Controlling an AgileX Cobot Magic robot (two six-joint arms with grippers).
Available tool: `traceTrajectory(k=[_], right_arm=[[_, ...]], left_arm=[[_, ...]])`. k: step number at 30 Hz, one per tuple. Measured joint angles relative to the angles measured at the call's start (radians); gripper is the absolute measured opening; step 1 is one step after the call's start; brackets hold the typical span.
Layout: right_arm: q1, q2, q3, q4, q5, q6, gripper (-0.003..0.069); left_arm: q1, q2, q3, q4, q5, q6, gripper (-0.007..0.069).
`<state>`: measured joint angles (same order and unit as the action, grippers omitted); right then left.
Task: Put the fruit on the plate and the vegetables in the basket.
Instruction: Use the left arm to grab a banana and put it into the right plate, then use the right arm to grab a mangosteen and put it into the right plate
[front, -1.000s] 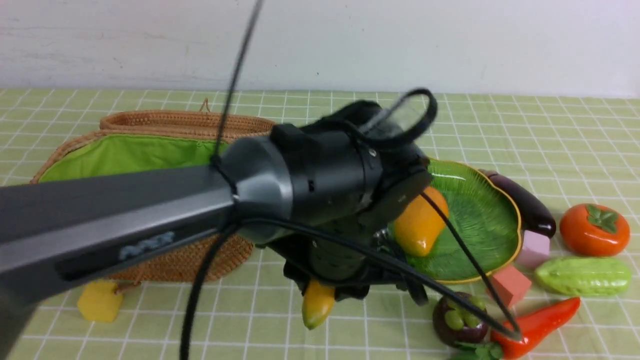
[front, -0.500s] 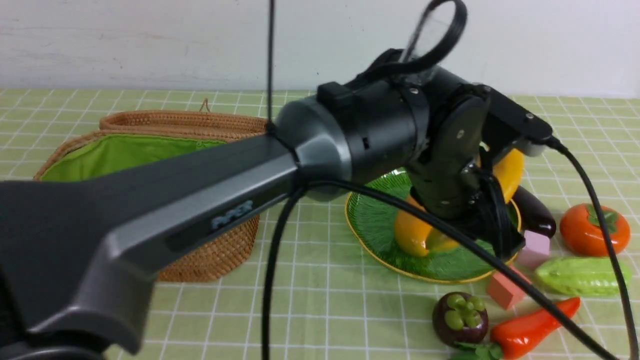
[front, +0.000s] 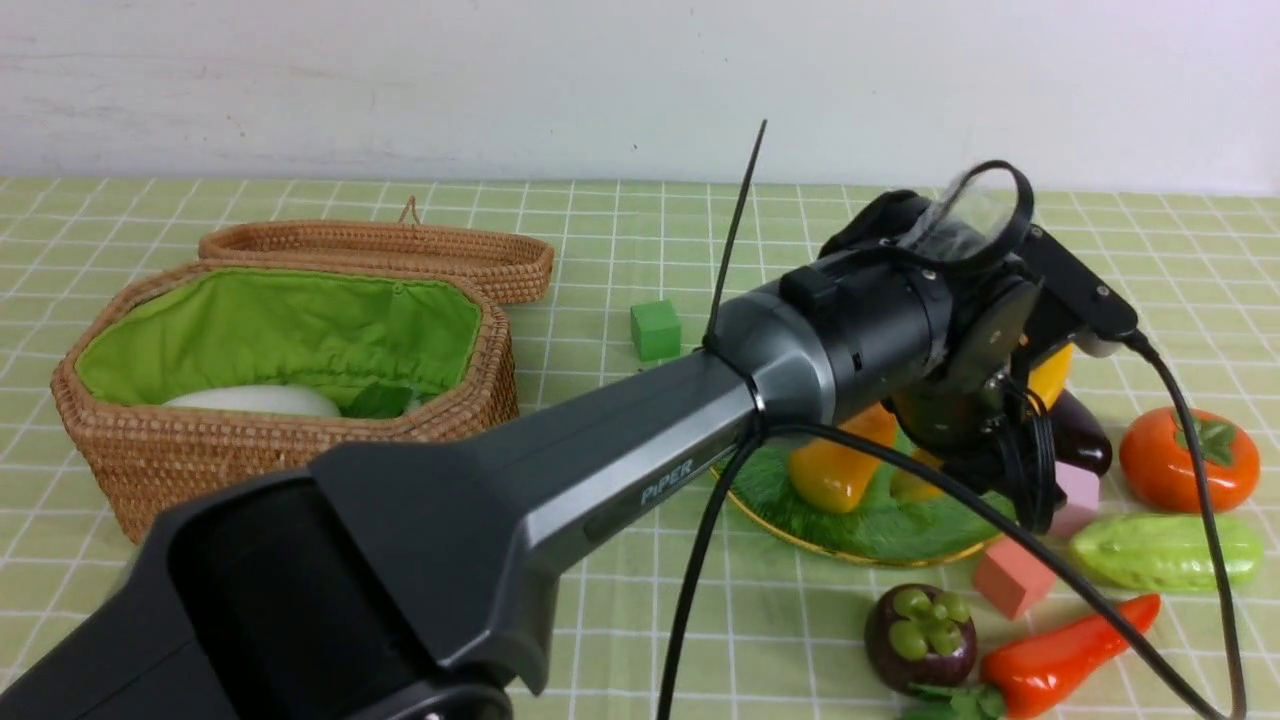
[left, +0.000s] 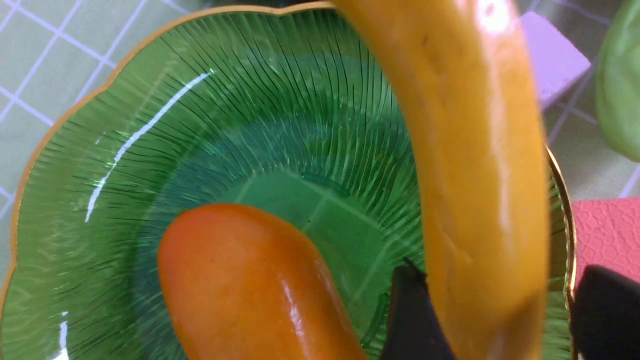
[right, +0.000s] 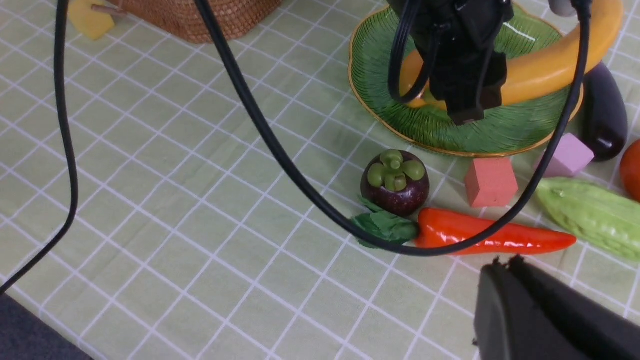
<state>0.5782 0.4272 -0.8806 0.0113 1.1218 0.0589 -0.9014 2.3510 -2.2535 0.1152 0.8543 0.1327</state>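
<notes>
- The left wrist view is showing what the front view is hiding behind the wrist. The left jaws are standing spread about the long yellow banana (left: 480, 165), one black fingertip (left: 410, 320) against it and a gap on the other side, so released.
- That banana is stretching across the ribbed green glass plate (left: 100, 165) with the gold rim, beside the glossy orange-yellow mango (left: 240, 280). Whether it is fully resting there is hard to tell through the blur.
- Only the front view is looking into the brown wicker basket (front: 300, 450), where a white radish (front: 250, 400) is lying on the green lining.
- The right wrist view is catching the round dark-purple mangosteen (right: 395, 182) just beside the long red chili pepper (right: 495, 237) on the checked green bench (right: 175, 225).
- In that same view the bumpy light-green cucumber (right: 590, 212) is lying near them, and the dark-purple eggplant (right: 602, 110) is lying just beside the plate.
- "PiPER" is showing in pale letters on the grey forearm (front: 560, 490).
- The right jaws are clenched on nothing, with only their black tip showing at the picture's edge.
</notes>
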Motion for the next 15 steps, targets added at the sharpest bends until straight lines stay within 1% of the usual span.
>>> traceTrajectory(k=[2, 3, 4, 6, 8, 12, 15], right_arm=[[0.000, 0.000, 0.000, 0.000, 0.005, 0.000, -0.0007], [0.000, 0.000, 0.000, 0.000, 0.006, 0.000, -0.0006], [0.000, 0.000, 0.000, 0.000, 0.012, 0.000, -0.0005], [0.000, 0.000, 0.000, 0.000, 0.021, 0.000, -0.0003], [0.000, 0.000, 0.000, 0.000, 0.025, 0.000, -0.0001], [0.000, 0.000, 0.000, -0.020, 0.025, 0.000, 0.0000], [0.000, 0.000, 0.000, -0.049, 0.025, 0.025, 0.0000]], left_arm=[[0.000, 0.000, -0.001, 0.001, 0.000, 0.000, 0.0491], [0.000, 0.000, -0.001, 0.001, 0.000, 0.000, 0.0496], [0.000, 0.000, -0.001, 0.006, 0.002, 0.000, 0.0534], [0.000, 0.000, -0.001, 0.007, 0.014, 0.000, 0.0562], [0.000, -0.001, -0.001, 0.008, 0.035, 0.000, 0.0569], [0.000, -0.036, -0.001, 0.008, 0.106, -0.033, 0.0550], [0.000, -0.131, -0.001, 0.008, 0.212, -0.124, 0.0447]])
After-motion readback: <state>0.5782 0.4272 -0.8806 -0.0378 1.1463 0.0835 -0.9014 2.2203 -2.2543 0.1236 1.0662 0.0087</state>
